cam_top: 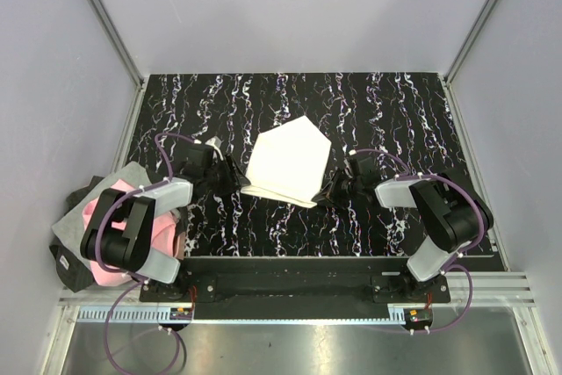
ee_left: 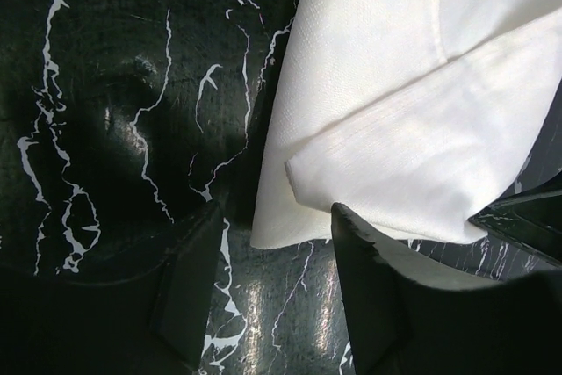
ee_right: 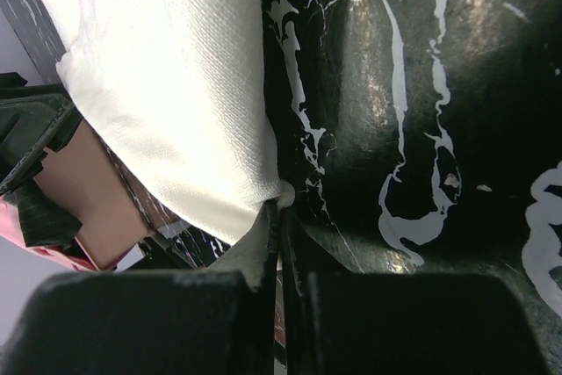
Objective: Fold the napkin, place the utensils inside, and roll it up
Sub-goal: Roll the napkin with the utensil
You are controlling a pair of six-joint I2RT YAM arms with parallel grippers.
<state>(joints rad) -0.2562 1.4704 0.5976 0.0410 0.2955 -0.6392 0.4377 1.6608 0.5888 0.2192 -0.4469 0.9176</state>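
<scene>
The left arm [cam_top: 132, 226] and the right arm [cam_top: 439, 217] are built of black jointed segments under pale grey moulded shells, both bolted to a long black mounting bar [cam_top: 290, 287]. Thin purple cables [cam_top: 108, 335] loop along each arm above the bar and trail below it. The left gripper [ee_left: 277, 278] and right gripper [ee_right: 279, 243] carry matte black, blocky fingers [ee_left: 373, 296].

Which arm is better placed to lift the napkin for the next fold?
Right, probably: the right gripper is shut on a corner of the napkin, while the left gripper is open, the napkin only at its fingertips.
</scene>
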